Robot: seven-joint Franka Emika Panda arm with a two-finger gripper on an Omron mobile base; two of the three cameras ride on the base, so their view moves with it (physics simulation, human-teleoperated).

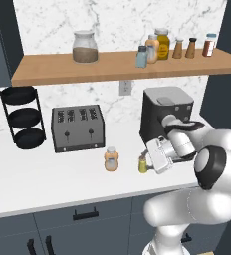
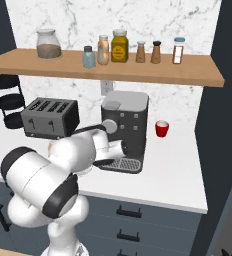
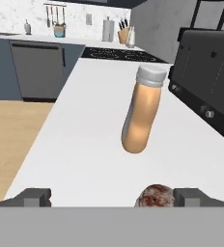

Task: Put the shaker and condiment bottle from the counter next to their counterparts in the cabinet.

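Home kitchen, rendered. White counter (image 1: 33,184) over dark grey-blue drawers (image 1: 82,214) with black handles. Marble wall (image 1: 112,20) behind, wall outlet (image 1: 125,87). Toaster (image 1: 77,128), coffee machine (image 1: 165,112), black tiered rack (image 1: 23,117) on counter. Wooden shelf (image 1: 62,69) carries jar (image 1: 85,47), shakers (image 1: 184,48), bottles (image 1: 157,46). Hand view: stovetop (image 3: 123,54), dishwasher (image 3: 36,70), knife block (image 3: 124,34), hanging utensils (image 3: 56,17), wood floor (image 3: 12,130).

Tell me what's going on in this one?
The robot's gripper is low over the counter, jaws open, right at the small yellow-green shaker, nothing gripped yet. The orange condiment bottle stands beside it, in front of the toaster. On the cabinet above, the pale blue shaker and the orange bottle wait.
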